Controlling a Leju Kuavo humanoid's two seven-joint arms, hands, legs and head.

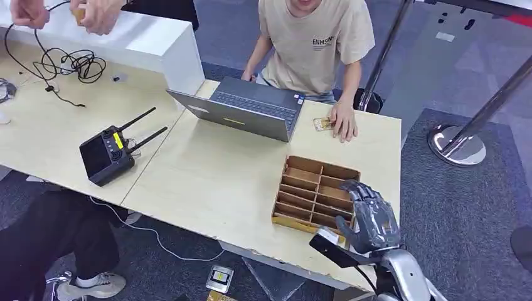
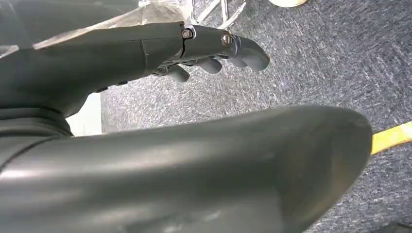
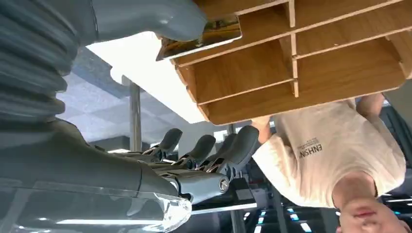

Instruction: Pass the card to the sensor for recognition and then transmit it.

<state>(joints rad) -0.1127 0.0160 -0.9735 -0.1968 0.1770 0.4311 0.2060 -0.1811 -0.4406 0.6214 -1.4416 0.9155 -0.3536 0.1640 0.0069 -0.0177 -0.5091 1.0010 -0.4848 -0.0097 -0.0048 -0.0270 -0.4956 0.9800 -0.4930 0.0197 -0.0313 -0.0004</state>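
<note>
Our left hand (image 2: 204, 46) hangs over the grey carpet with its fingers loosely bent and nothing in them, so it adds no risk for now.

The trouble is on the right. Our right hand (image 1: 371, 216) sits at the near right corner of the brown wooden compartment tray (image 1: 323, 166). In the right wrist view its thumb rests on the glossy brownish card (image 3: 201, 36), which lies at the tray's edge. The darker fingers (image 3: 204, 148) are stretched out, well apart from the card, so we judge that nothing is pinched yet. If we lift with only the thumb bearing, the card could slide off, drop into a slot or fall past the table edge. A push against the light tray might also shove it along the table.

The surface is a pale wooden table (image 1: 213, 175). From the left it carries a tangle of black cables (image 1: 69, 63), a black handheld controller with two antennas (image 1: 108, 153), an open grey laptop (image 1: 251, 106) and then the tray. A small tan item (image 1: 322, 123) lies by the hand of the person in a beige T-shirt (image 1: 317, 44) seated opposite; we cannot tell whether it is the sensor. Another person's hands (image 1: 94, 12) work at the far left. Dark grey carpet (image 1: 452, 207) and a chrome barrier post's base (image 1: 458, 145) lie to the right.
</note>
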